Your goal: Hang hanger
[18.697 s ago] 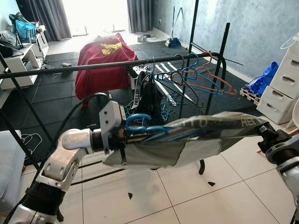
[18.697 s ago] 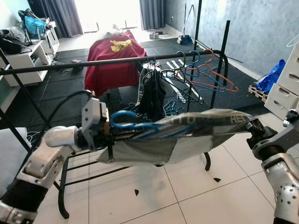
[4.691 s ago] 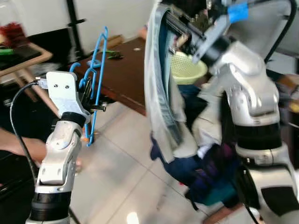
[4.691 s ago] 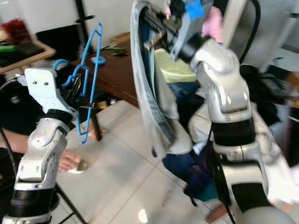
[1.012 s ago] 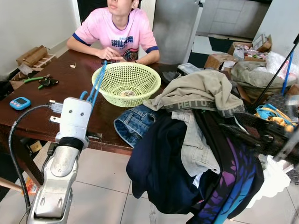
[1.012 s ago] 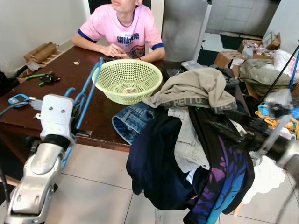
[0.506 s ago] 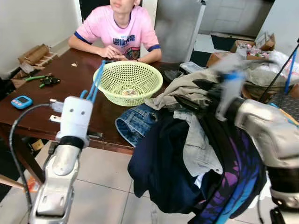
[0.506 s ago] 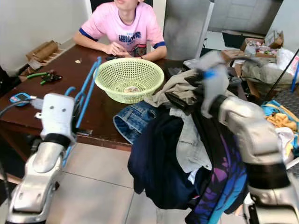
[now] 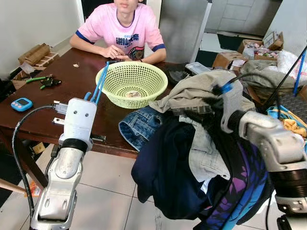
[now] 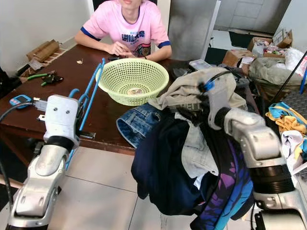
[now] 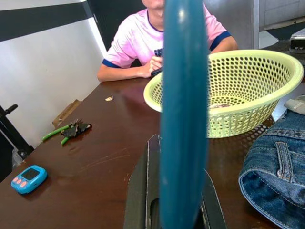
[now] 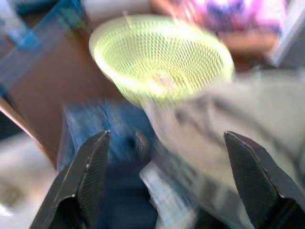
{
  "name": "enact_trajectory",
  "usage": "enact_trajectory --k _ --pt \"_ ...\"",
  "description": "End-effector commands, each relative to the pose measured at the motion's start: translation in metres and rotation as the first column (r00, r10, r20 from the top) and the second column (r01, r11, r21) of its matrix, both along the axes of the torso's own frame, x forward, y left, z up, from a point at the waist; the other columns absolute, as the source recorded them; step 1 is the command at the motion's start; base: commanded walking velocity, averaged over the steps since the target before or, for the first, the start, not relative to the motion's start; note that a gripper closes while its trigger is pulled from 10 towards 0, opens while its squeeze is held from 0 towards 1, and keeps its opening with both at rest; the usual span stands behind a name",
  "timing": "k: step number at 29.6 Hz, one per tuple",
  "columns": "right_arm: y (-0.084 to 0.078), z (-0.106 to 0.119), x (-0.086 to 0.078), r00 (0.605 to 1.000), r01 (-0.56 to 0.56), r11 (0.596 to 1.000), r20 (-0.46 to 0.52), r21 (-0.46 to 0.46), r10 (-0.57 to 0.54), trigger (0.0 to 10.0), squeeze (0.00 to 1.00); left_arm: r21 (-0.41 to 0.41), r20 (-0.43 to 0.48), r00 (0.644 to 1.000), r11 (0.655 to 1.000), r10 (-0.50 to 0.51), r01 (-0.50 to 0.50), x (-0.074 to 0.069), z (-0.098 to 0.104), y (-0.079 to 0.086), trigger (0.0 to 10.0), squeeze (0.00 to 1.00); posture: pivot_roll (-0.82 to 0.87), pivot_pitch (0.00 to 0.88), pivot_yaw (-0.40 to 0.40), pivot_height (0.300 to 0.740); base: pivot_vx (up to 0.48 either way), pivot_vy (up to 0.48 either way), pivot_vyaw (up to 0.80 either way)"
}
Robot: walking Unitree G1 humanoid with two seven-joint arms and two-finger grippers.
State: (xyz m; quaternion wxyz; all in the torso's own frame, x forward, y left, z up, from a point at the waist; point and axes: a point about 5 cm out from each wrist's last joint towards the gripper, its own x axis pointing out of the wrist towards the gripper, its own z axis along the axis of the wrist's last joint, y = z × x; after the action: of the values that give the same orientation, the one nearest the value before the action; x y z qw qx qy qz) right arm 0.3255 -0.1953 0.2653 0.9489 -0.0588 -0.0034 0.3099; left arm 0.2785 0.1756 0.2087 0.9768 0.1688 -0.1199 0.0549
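Observation:
A blue plastic hanger stands upright in my left gripper, which is shut on it above the edge of the brown table. In the left wrist view the hanger runs up between the black fingers. My right gripper is open, its fingers spread wide. It hovers over the khaki garment on top of a heap of clothes. The right arm reaches in from the right.
A person in a pink shirt sits behind the table, hands by a yellow-green mesh basket. Jeans hang over the table's edge. A small blue device and pliers lie at left. Boxes and bags crowd the back right.
My right arm has swung across at about the same height to over the clothes heap, and its gripper now hovers at the khaki garment. The left arm holds the hanger as before.

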Motion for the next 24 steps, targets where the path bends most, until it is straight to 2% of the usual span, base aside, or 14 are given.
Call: enact_trajectory --k 1,3,6,8,9,12,14,16,17,19,20,22,24 --pt "-0.002 0.005 -0.004 0.999 -0.027 0.999 0.031 0.042 0.025 10.0 0.00 0.019 0.004 1.000 1.000 0.017 -0.017 -0.002 0.000 0.002 10.0 0.00 0.10 0.078 -0.050 0.740 0.000 0.000 0.00" --pt "-0.017 0.019 -0.017 0.992 -0.083 0.978 0.112 0.192 0.062 10.0 0.00 0.029 0.008 1.000 0.999 0.014 -0.015 -0.003 0.001 0.002 10.0 0.00 0.10 0.078 -0.048 0.740 0.000 0.000 0.00" --pt "-0.032 0.024 -0.023 0.988 -0.087 0.953 0.147 0.289 0.046 10.0 0.00 0.036 0.007 1.000 0.999 0.010 -0.011 -0.004 0.000 0.001 10.0 0.00 0.09 0.075 -0.043 0.740 0.000 0.000 0.00" --pt "-0.032 0.024 -0.023 0.988 -0.087 0.953 0.147 0.289 0.046 10.0 0.00 0.036 0.007 1.000 0.999 0.010 -0.011 -0.004 0.000 0.001 10.0 0.00 0.09 0.075 -0.043 0.740 0.000 0.000 0.00" --pt "-0.038 0.022 -0.025 0.989 -0.073 0.945 0.148 0.319 0.027 10.0 0.00 0.038 0.005 1.000 0.999 0.007 -0.007 -0.004 -0.001 0.000 10.0 0.00 0.09 0.072 -0.039 0.740 0.000 0.000 0.00" --pt "-0.043 0.016 -0.025 0.992 -0.046 0.943 0.128 0.329 0.003 10.0 0.00 0.037 -0.003 1.000 0.999 0.002 -0.002 -0.003 -0.003 0.000 10.0 0.00 0.09 0.074 -0.035 0.740 0.000 0.000 0.00" --pt "-0.049 -0.003 -0.027 0.997 0.005 0.937 0.072 0.348 -0.032 10.0 0.00 0.043 -0.032 0.999 0.999 -0.001 0.003 -0.004 -0.011 0.002 10.0 0.00 0.09 0.073 -0.035 0.740 0.000 0.000 0.00" --pt "-0.049 -0.003 -0.027 0.997 0.005 0.937 0.072 0.348 -0.032 10.0 0.00 0.043 -0.032 0.999 0.999 -0.001 0.003 -0.004 -0.011 0.002 10.0 0.00 0.09 0.073 -0.035 0.740 0.000 0.000 0.00" --pt "-0.053 -0.012 -0.028 0.997 0.035 0.930 0.049 0.365 -0.056 10.0 0.00 0.050 -0.045 0.999 0.999 0.000 0.003 -0.005 -0.015 0.003 10.0 0.00 0.09 0.073 -0.034 0.740 -0.259 0.000 0.00" --pt "-0.061 -0.021 -0.035 0.995 0.061 0.899 0.045 0.434 -0.089 10.0 0.00 0.067 -0.065 0.998 0.998 0.002 0.002 -0.008 -0.021 0.007 10.0 0.00 0.09 0.073 -0.034 0.740 -0.270 0.000 0.00" --pt "-0.061 -0.021 -0.035 0.995 0.061 0.899 0.045 0.434 -0.089 10.0 0.00 0.067 -0.065 0.998 0.998 0.002 0.002 -0.008 -0.021 0.007 10.0 0.00 0.09 0.073 -0.034 0.740 -0.270 0.000 0.00" --pt "-0.069 -0.017 -0.045 0.992 0.027 0.831 0.086 0.556 -0.090 10.0 0.00 0.073 -0.077 0.997 0.997 0.004 0.001 -0.010 -0.024 0.008 10.0 0.00 0.09 0.070 -0.030 0.740 -0.326 0.000 0.00" --pt "-0.073 -0.015 -0.051 0.991 -0.014 0.790 0.116 0.612 -0.073 10.0 0.00 0.076 -0.083 0.996 0.997 0.004 0.002 -0.011 -0.026 0.009 10.0 0.00 0.09 0.067 -0.028 0.740 -0.326 0.000 0.00"
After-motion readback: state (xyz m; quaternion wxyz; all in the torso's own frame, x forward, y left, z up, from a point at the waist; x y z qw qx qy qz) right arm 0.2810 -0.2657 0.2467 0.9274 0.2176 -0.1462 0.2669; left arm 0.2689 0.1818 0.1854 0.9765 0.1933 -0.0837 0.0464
